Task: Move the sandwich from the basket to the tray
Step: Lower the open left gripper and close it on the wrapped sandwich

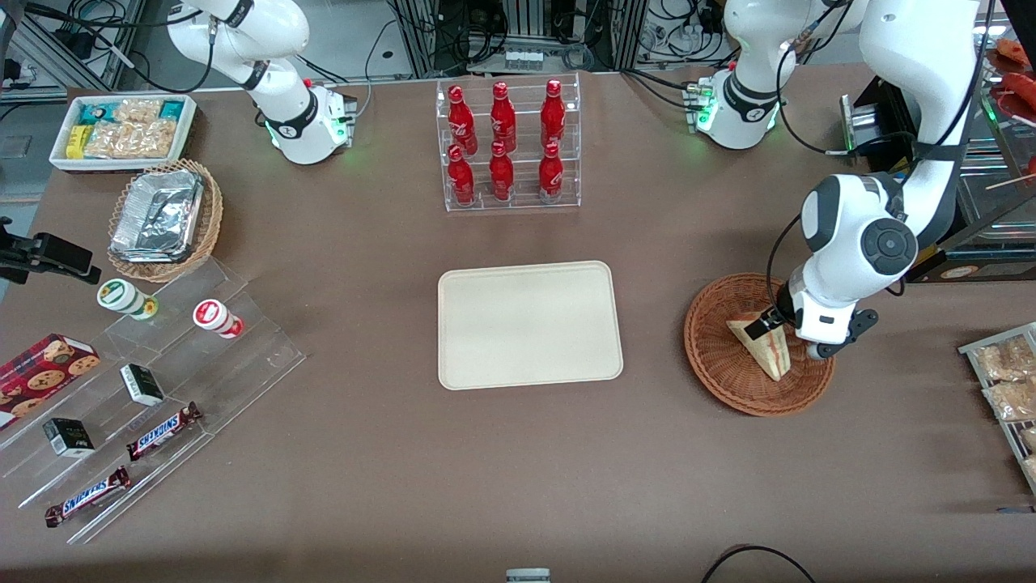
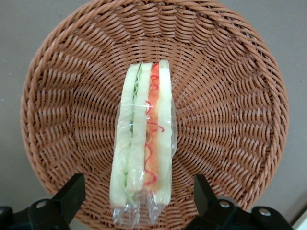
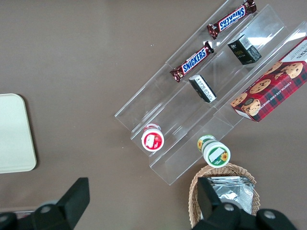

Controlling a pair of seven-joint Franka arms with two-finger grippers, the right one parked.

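The sandwich (image 1: 765, 348), a clear-wrapped cream wedge with green and red-orange filling stripes, stands on edge in the reddish-brown wicker basket (image 1: 720, 356) toward the working arm's end of the table. My gripper (image 1: 793, 340) hangs low over the basket. In the left wrist view the gripper (image 2: 137, 191) is open, its black fingers (image 2: 72, 191) straddling one end of the sandwich (image 2: 146, 129) with gaps on both sides, and the basket (image 2: 230, 110) weave shows all around. The cream tray (image 1: 528, 324) lies bare at the table's middle, beside the basket.
A clear rack of red bottles (image 1: 508, 146) stands farther from the front camera than the tray. Snack packets (image 1: 1008, 380) lie at the working arm's end. Toward the parked arm's end are a tan basket of foil containers (image 1: 166, 214), a white snack bin (image 1: 121, 129) and an acrylic stand (image 1: 146, 405).
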